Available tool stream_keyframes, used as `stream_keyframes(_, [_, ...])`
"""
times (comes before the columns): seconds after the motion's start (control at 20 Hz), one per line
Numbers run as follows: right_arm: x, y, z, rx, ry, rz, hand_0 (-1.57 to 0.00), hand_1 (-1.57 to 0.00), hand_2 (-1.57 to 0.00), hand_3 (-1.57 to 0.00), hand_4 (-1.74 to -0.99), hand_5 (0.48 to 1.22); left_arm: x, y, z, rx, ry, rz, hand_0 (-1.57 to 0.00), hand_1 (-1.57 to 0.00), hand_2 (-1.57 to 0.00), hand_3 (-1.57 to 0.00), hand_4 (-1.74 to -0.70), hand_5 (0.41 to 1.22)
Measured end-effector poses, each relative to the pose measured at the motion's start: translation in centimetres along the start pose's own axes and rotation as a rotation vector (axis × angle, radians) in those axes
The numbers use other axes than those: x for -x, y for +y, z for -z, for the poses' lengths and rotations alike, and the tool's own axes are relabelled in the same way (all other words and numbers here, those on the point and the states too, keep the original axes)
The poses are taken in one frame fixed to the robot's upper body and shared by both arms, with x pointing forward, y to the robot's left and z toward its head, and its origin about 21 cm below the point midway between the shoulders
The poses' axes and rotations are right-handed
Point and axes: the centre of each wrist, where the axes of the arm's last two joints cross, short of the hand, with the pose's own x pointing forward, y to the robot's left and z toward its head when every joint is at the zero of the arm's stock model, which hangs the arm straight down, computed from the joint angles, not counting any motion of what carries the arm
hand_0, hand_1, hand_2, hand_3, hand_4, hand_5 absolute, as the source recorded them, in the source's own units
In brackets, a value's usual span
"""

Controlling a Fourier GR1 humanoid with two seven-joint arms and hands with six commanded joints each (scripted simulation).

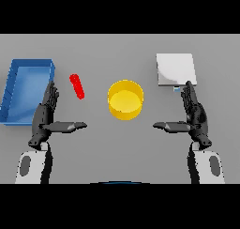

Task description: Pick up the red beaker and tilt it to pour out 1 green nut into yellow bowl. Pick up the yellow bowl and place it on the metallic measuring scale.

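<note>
The red beaker (77,86) is a slim red cylinder on the table, left of centre. The yellow bowl (125,99) stands upright in the middle, and no nut shows inside it. At the back right lies the metallic measuring scale (175,69), a flat silver square. My left hand (46,113) is open, fingers straight and thumb pointing inward, just left of and below the beaker, apart from it. My right hand (194,113) is open in the mirrored pose, right of the bowl and just in front of the scale.
A blue tray (16,78) with raised walls sits at the far left, beside my left hand. Grey tabletop lies between the two hands, in front of the bowl.
</note>
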Motion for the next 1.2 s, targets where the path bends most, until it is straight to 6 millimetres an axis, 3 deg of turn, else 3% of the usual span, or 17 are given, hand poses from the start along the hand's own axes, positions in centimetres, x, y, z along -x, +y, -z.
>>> stream_keyframes(0.3, [-0.1, 0.9, 0.3, -0.008, 0.002, 0.001, 0.00, 0.00, 0.00, 0.00, -1.245, 0.681, -0.1, 0.3, 1.0, -0.004, 0.022, 0.001, 0.00, 0.00, 0.00, 0.00, -1.20, 0.652])
stream_keyframes(0.45, [-0.8, 1.0, -2.1, -0.042, -0.154, -0.277, 0.00, 0.00, 0.00, 0.00, -1.235, 0.679, -1.3, 0.3, -0.8, 0.059, -0.024, 0.148, 0.00, 0.00, 0.00, 0.00, -1.22, 0.654])
stream_keyframes(0.65, [-1.1, 1.3, -2.7, -0.054, -0.140, -0.322, 0.00, 0.00, 0.00, 0.00, -1.245, 0.681, -1.9, -0.2, -1.9, 0.084, -0.029, 0.189, 0.00, 0.00, 0.00, 0.00, -1.23, 0.662])
stream_keyframes(1.0, [-1.6, 1.2, -2.4, -0.070, -0.153, -0.250, 0.00, 0.00, 0.00, 0.00, -1.296, 0.677, -0.7, -1.2, 1.0, 0.132, 0.033, 0.184, 0.00, 0.00, 0.00, 0.00, -1.37, 0.732])
stream_keyframes(1.2, [-1.2, 1.5, -2.6, -0.071, -0.154, -0.241, 0.00, 0.00, 0.00, 0.00, -1.321, 0.683, 0.0, -1.8, 4.0, 0.132, 0.063, 0.202, 0.00, 0.00, 0.00, 0.00, -1.38, 0.738])
